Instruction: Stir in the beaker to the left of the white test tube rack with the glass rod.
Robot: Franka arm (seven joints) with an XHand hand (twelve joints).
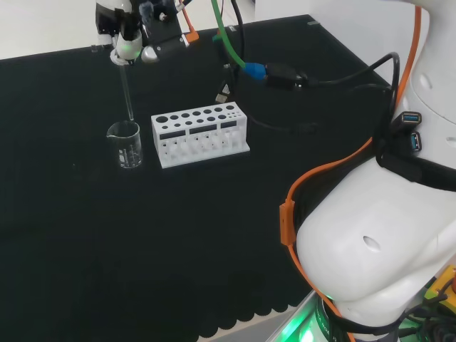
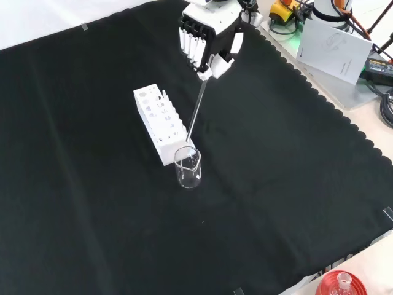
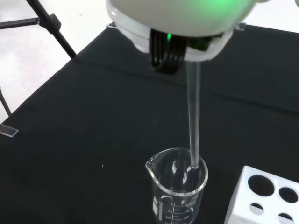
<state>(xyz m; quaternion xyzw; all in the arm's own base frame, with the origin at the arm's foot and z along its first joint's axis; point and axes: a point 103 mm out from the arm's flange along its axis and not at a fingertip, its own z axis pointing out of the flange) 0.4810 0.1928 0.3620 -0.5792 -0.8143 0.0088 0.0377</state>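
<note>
The glass rod hangs almost upright from the hand, its long axis running from the fingers down toward the beaker. In the head view it leans only a little, its lower end slightly to the right of its upper end. In the front view it slants more clearly, from the hand at the top down and to the left to the beaker. The hand's fingers are curled round the rod's upper end, pinching it, so the rod extends below the hand and the hand sits well above the beaker.

In the wrist view the rod drops from under the hand and its lower tip sits just at or inside the beaker's rim, close to the wall on the side away from the spout. How deep the tip reaches cannot be told. The beaker stands upright on the black cloth.

The white rack stands just beside the beaker. In the head view the beaker is at the rack's left end. In the front view it stands in front of the near end of the rack, and a corner of the rack shows near the beaker in the wrist view.
</note>
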